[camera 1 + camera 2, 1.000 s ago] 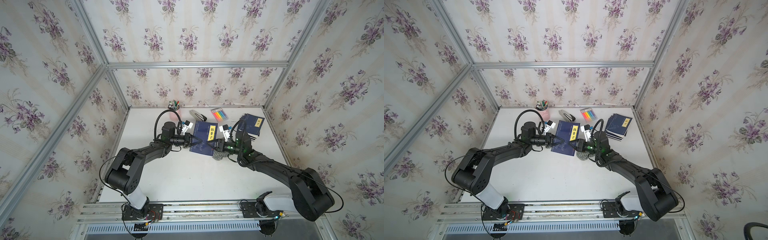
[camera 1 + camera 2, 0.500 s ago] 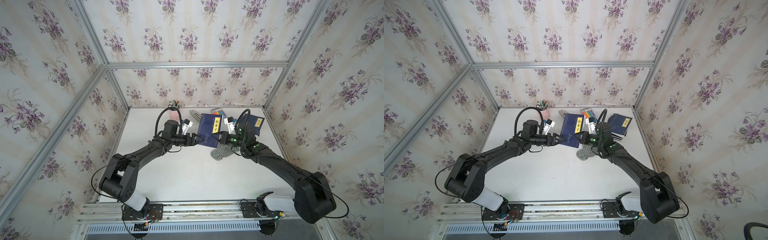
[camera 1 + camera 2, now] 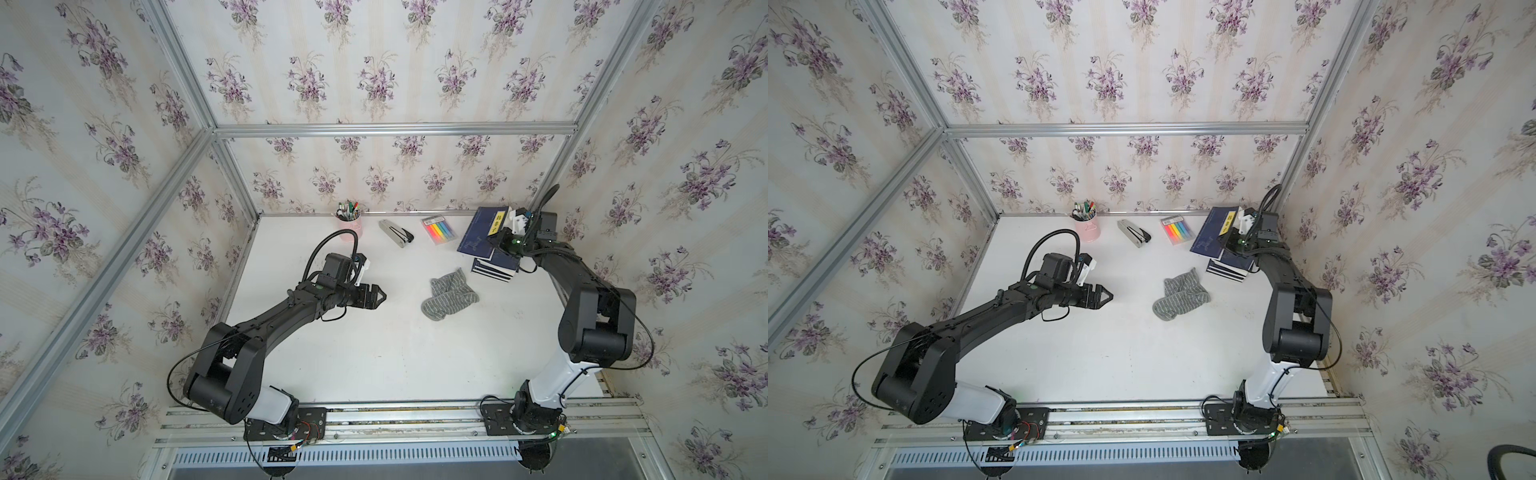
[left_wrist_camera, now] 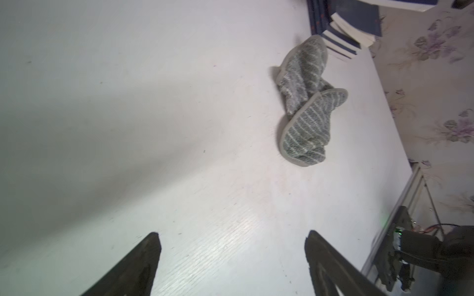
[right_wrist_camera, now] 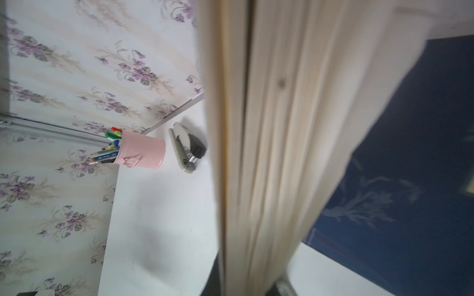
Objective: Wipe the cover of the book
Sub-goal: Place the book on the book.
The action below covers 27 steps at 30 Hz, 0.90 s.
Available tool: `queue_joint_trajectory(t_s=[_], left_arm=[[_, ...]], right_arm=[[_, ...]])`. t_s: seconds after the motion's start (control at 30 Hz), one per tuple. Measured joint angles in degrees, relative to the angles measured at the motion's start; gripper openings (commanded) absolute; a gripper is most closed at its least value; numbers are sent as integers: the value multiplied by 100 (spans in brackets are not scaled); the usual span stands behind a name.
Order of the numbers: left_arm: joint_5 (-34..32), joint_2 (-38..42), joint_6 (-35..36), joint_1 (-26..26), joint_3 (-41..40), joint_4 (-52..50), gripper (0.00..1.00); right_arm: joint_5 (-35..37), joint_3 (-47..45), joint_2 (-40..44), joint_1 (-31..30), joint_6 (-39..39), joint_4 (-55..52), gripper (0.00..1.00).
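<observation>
- In both top views the left end effector point(image 3: 376, 296) hovers over the white counter point(image 3: 374, 353), left of centre, and holds nothing.
- The grey striped cloth point(image 3: 451, 295) lies crumpled on the counter, well apart from the left end effector and near the stack of books point(image 3: 496, 266).
- The right end effector point(image 3: 496, 242) is clamped on the dark blue book point(image 3: 478, 232) at the far right corner. The book is tilted over the stack, and whether it touches the stack cannot be told.
- Along the back edge stand a pink pen cup point(image 3: 1088, 228), a stapler point(image 3: 1134, 233) and a pack of coloured markers point(image 3: 1177, 229).
- In the left wrist view the two dark fingers point(image 4: 143, 261) of the left end effector point(image 4: 233, 233) stand wide apart with only bare counter point(image 4: 128, 102) between them.
- The cloth point(image 4: 307, 107) lies beyond the fingers, just beside the stack of books point(image 4: 341, 33).
- In the right wrist view the book point(image 5: 269, 128) fills most of the frame, with its cream page edges close and blurred and its dark blue cover point(image 5: 410, 179) to one side.
- The right end effector's own fingers are not clearly seen here.
- The pen cup point(image 5: 141, 151) and stapler point(image 5: 187, 146) show past the book, on the counter near the wall.
</observation>
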<state>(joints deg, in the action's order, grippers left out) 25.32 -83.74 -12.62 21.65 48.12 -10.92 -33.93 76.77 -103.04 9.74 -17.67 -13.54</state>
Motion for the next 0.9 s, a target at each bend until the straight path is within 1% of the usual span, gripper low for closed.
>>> queue_joint_trajectory(t_s=[0.07,0.23,0.43,0.53,0.9], left_arm=[[-170,46,20,-39,-92,-17,89],[-487,181,74,-39,-149,92,89],[-695,203,98,-42,-225,90,89],[-732,208,105,-42,-240,87,89],[-734,133,116,-42,-238,87,89]], right_arm=[[-9,271,-223,221,190,-262,0],[-105,546,-697,686,540,-695,0],[-238,717,-1344,1145,629,-938,0],[-313,791,-1528,1226,669,-994,0],[-267,1276,-2000,1217,929,-1207,0]])
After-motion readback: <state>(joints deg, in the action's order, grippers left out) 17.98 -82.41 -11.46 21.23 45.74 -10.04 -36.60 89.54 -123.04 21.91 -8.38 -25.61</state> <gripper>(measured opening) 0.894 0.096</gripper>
